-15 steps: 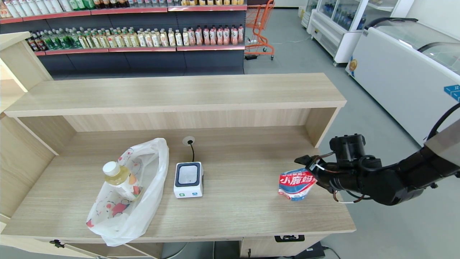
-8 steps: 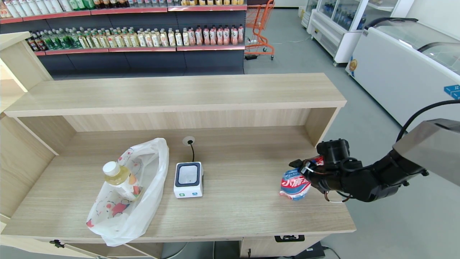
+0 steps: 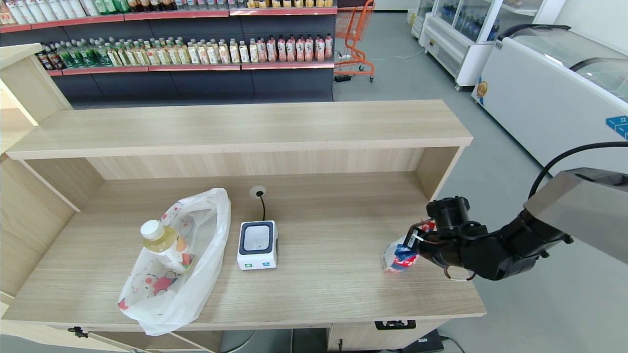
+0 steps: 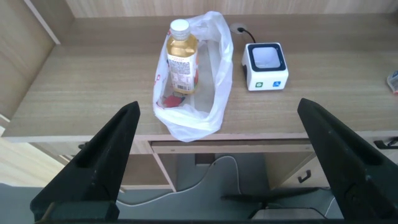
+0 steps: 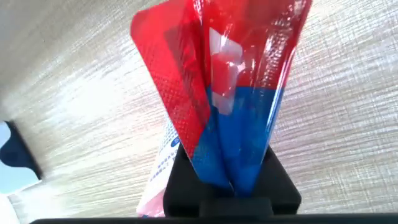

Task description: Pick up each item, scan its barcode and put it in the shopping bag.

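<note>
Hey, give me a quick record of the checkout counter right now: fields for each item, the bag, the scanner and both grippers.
snack pouch: tilted on the counter's right side
right gripper: shut on the snack pouch's top
bottle: inside the shopping bag, cap up
shopping bag: open, left of the scanner
scanner: mid-counter, window facing up
left gripper: open, empty, near side of the counter

Glossy black jointed right arm (image 3: pixel 490 250) with an angular grey shell (image 3: pixel 584 211)
A black cable (image 3: pixel 569 153) leaves the shell; thin white and reddish wires (image 3: pixel 416 238) loop at the wrist. The left gripper's fingers (image 4: pixel 102 165) are broad, matte black.
</note>
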Motion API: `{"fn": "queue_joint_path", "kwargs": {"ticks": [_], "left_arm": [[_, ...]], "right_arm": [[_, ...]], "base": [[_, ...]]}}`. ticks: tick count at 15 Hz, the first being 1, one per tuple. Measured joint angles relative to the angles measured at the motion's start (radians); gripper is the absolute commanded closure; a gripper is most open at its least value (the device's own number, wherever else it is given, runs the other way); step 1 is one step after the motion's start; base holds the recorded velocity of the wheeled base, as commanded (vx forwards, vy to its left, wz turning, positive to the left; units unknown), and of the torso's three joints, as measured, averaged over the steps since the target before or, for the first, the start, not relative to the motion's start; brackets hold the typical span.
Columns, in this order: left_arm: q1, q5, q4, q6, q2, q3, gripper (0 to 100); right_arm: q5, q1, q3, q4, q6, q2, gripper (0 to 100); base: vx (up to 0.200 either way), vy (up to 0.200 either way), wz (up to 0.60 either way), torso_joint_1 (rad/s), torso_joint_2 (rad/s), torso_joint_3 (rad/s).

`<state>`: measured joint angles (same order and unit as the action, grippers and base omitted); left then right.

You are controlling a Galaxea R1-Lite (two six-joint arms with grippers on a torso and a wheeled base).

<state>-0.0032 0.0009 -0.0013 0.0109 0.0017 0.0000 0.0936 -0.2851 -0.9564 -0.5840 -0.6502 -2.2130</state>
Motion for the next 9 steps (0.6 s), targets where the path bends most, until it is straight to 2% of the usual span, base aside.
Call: {"fn": "queue_joint_path", "kwargs": {"ticks": [2, 4, 5, 9], "left_arm": [[0.000, 0.000, 0.000, 0.000, 0.000, 0.000, 0], [0.000, 0.000, 0.000, 0.000, 0.000, 0.000, 0], [0.000, 0.000, 0.000, 0.000, 0.000, 0.000, 0], [0.000, 0.000, 0.000, 0.000, 0.000, 0.000, 0]], "right_arm": [[-0.007, -0.001, 0.002, 0.010, 0.039, 0.032, 100], [-0.105, 0.014, 0.012, 0.013, 0.108, 0.112, 100], [-0.227, 0.033, 0.031, 0.014, 0.137, 0.167, 100], [-0.887, 0.167, 0.216, -0.064, 0.271, 0.483, 100]], "base": [[0.000, 0.000, 0.00, 0.000, 0.00, 0.000], [0.000, 0.000, 0.00, 0.000, 0.00, 0.000], [0.000, 0.000, 0.00, 0.000, 0.00, 0.000], [0.000, 0.000, 0.00, 0.000, 0.00, 0.000]]}}
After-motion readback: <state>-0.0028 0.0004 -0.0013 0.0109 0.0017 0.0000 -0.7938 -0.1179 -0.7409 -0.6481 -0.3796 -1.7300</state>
